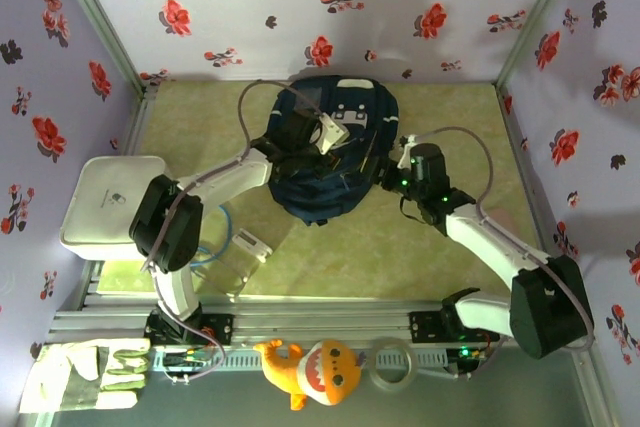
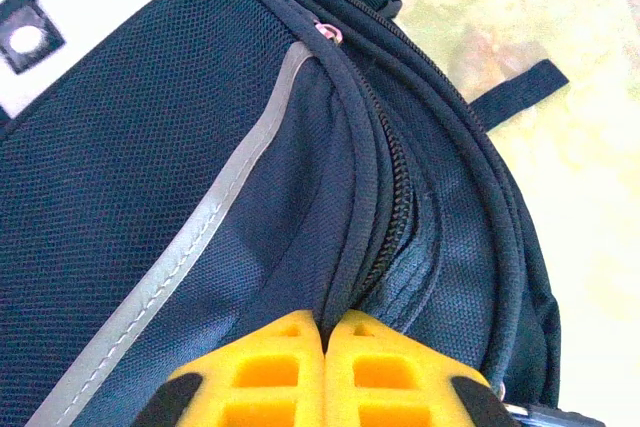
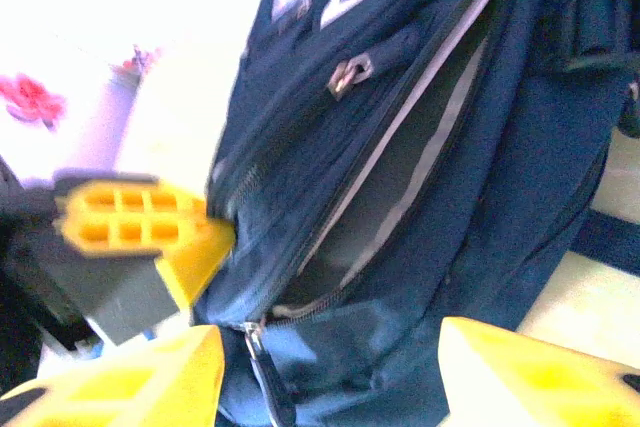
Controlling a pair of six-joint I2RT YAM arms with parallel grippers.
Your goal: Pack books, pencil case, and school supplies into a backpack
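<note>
The navy backpack (image 1: 325,157) lies in the middle of the table, white-grey patches up. My left gripper (image 1: 318,152) is shut, its yellow fingertips (image 2: 325,325) pinching a fold of the backpack (image 2: 200,177) beside a zipper line. My right gripper (image 1: 383,169) stands open at the backpack's right side. In the right wrist view its fingers (image 3: 130,377) spread either side of the zipper pull (image 3: 262,367), not touching it. The main compartment (image 3: 390,197) gapes a little. The left gripper's finger (image 3: 140,227) holds the flap edge. The books, pencil case and school supplies are out of view.
A white flat tray (image 1: 105,197) sits at the left. A small clear box (image 1: 250,247) and a blue cable lie near the left arm. Gloves (image 1: 90,372), an orange plush toy (image 1: 310,372) and a tape roll (image 1: 392,365) rest in front of the rail. Flowered walls enclose the table.
</note>
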